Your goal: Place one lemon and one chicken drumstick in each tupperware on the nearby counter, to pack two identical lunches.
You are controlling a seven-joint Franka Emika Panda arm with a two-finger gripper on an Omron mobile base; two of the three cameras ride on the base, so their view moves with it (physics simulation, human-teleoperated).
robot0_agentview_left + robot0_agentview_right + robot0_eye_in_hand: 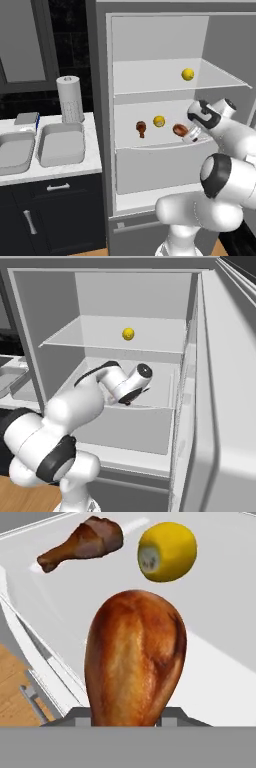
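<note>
Fingers: clenched on glossy reddish-brown chicken drumstick.
Location: middle white fridge shelf.
Nearby: round bright-yellow lemon, second drumstick.

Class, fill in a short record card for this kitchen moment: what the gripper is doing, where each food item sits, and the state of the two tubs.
gripper: shut on a chicken drumstick, on the middle fridge shelf
second drumstick: lying free on that shelf
lemons: one between the drumsticks; one on the upper shelf
tupperware: two tubs on the counter, both empty
packed so far: nothing
</note>
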